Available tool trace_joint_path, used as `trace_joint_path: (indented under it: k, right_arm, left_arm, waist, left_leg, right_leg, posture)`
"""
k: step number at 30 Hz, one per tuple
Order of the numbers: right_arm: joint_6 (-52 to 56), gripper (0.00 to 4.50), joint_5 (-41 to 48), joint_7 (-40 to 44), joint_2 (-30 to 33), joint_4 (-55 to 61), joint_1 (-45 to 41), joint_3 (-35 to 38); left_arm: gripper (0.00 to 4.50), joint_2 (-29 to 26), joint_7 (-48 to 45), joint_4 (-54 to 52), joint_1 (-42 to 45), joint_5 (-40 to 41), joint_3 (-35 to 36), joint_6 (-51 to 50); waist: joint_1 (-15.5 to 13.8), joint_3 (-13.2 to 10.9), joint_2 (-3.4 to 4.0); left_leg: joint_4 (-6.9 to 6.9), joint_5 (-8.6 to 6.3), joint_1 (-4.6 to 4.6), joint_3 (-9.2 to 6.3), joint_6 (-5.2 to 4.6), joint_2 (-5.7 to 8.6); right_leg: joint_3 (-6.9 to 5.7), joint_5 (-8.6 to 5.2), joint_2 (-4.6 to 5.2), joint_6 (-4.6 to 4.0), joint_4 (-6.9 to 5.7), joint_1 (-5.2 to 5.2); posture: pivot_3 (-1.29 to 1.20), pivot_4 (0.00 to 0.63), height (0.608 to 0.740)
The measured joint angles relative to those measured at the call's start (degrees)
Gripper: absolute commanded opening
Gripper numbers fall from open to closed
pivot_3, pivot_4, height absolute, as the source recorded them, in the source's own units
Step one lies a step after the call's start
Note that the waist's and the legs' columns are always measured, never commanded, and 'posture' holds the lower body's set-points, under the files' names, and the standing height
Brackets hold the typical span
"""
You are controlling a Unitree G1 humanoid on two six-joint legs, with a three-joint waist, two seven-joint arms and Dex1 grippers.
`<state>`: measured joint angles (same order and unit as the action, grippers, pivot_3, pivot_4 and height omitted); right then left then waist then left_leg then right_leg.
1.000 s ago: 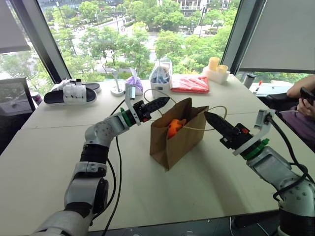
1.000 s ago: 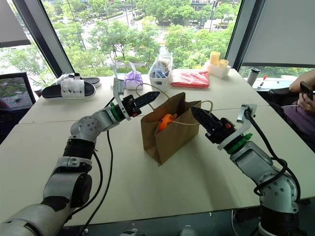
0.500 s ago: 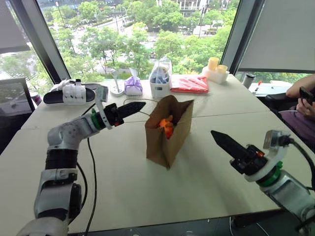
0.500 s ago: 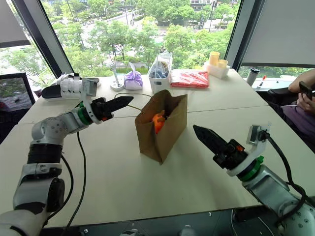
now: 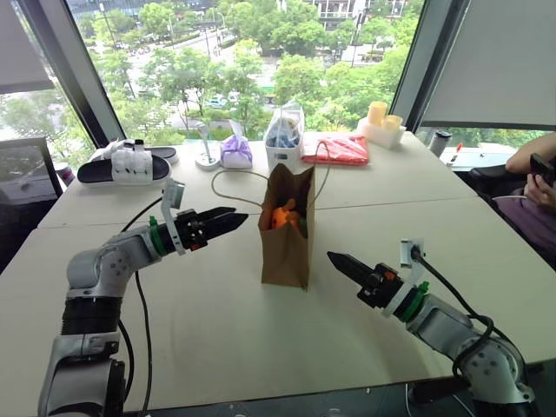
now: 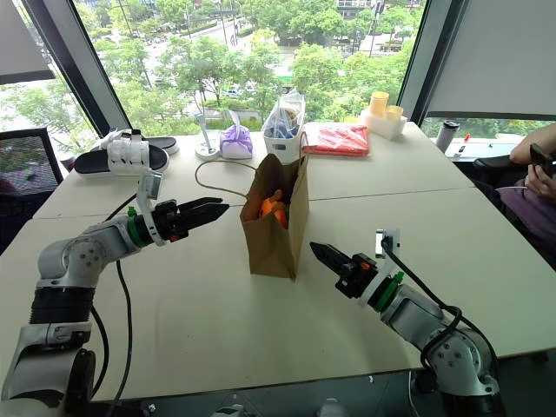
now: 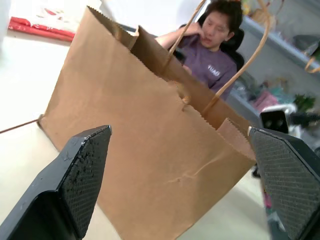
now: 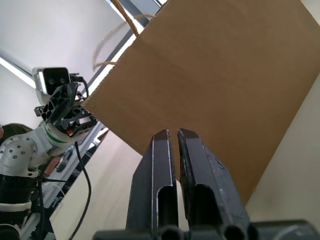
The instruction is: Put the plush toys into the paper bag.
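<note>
The brown paper bag point(image 5: 287, 236) stands upright in the middle of the table, its mouth open and its cord handles hanging loose. An orange plush toy point(image 5: 280, 215) shows inside the mouth. My left gripper point(image 5: 231, 219) hovers to the left of the bag, pointing at it and apart from it. Seen from the left wrist, its fingers point(image 7: 75, 185) stand wide open with the bag point(image 7: 150, 150) between and beyond them. My right gripper point(image 5: 339, 261) is low to the right of the bag, apart from it, shut and empty. Its closed fingers point(image 8: 172, 150) point at the bag's side point(image 8: 225, 75).
Along the far edge of the table lie black-and-white sandals point(image 5: 126, 163), a purple pouch point(image 5: 234, 152), a white tub with a clear plastic bag point(image 5: 284, 139), a red packet point(image 5: 336, 149) and yellow cups point(image 5: 382, 117). A seated person point(image 5: 539, 174) is at the right.
Both arms have drawn back from the bag and sunk lower. The right gripper has shut. The bag has swung round and now shows me its narrow side.
</note>
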<state>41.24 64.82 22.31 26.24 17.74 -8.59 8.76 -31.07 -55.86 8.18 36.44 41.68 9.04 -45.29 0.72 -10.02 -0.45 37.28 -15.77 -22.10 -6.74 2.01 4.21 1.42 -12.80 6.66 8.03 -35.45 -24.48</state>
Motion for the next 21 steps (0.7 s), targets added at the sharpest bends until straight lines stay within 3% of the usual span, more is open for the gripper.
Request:
trace_joint_path:
  k: [8,13,21]
  right_arm:
    - [0.0,0.03,-4.4,1.1,-0.5,-3.3,-2.9,-0.3]
    - [0.7,0.03,-7.2,3.0,-1.1,-7.0,-9.0,-1.2]
    - [4.9,0.03,-7.4,6.7,-4.9,-7.0,-14.3,-5.3]
  left_arm:
    - [4.5,-0.3,0.9,-5.3,-3.9,2.8,0.6,-3.2]
    - [4.5,0.3,6.7,-18.3,-8.9,6.4,1.5,-6.5]
    - [4.5,6.7,15.2,-27.0,-10.9,3.3,-4.8,-4.0]
  waist:
    - [0.2,0.0,0.0]
    - [0.2,0.0,0.0]
    - [0.0,0.0,0.0]
  left_leg:
    - [-0.04,0.0,-0.01,0.0,0.0,-0.02]
    - [-0.02,0.0,0.0,0.0,0.01,-0.06]
    - [-0.01,0.01,-0.01,0.01,0.02,0.0]
  right_leg:
    - [0.0,0.0,0.0,0.0,-0.01,-0.05]
    - [0.02,0.0,0.0,-0.01,-0.03,-0.06]
    - [0.02,0.01,0.02,-0.01,0.02,-0.02]
  posture:
    - [0.0,0.15,0.74]
    - [0.0,0.15,0.74]
    - [0.0,0.15,0.74]
